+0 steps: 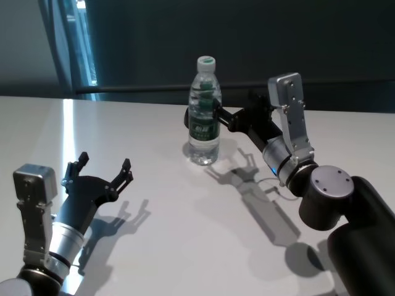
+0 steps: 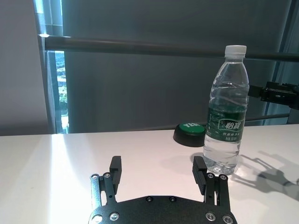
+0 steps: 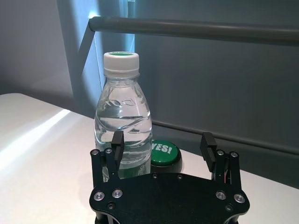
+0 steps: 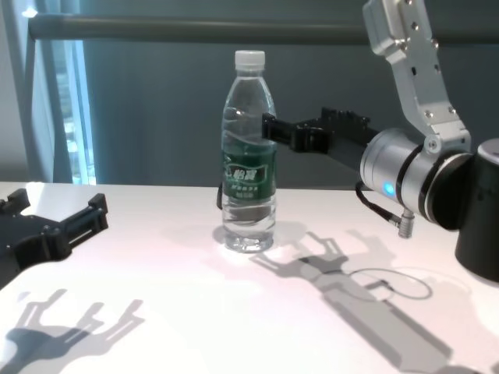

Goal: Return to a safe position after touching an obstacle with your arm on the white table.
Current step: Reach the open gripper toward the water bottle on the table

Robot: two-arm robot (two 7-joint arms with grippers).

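Bottle (image 1: 204, 114) upright, upper centre of frame, on white counter (image 1: 154, 246). Right gripper (image 1: 207, 114) beside it, jaws open, one touching the bottle above the label: contact made, retreat pending. Left gripper (image 1: 102, 172) parked lower left, jaws open.

1. The bottle (image 1: 204, 114) is clear, glossy plastic with ridged walls, a white ribbed plastic cap (image 4: 250, 58) and a shiny dark green label (image 4: 249, 178).
2. The table (image 1: 154, 246) is smooth and white — slightly glossy, catching a streak of light.
3. The left gripper (image 2: 159, 173) and right gripper (image 3: 162, 145) are matt black metal plates with bright screw heads.
4. The right arm (image 4: 417, 86) has brushed silver metal links — its large joint cover is smooth black.
5. The green button (image 3: 164, 153) looks like glossy plastic on a black base.
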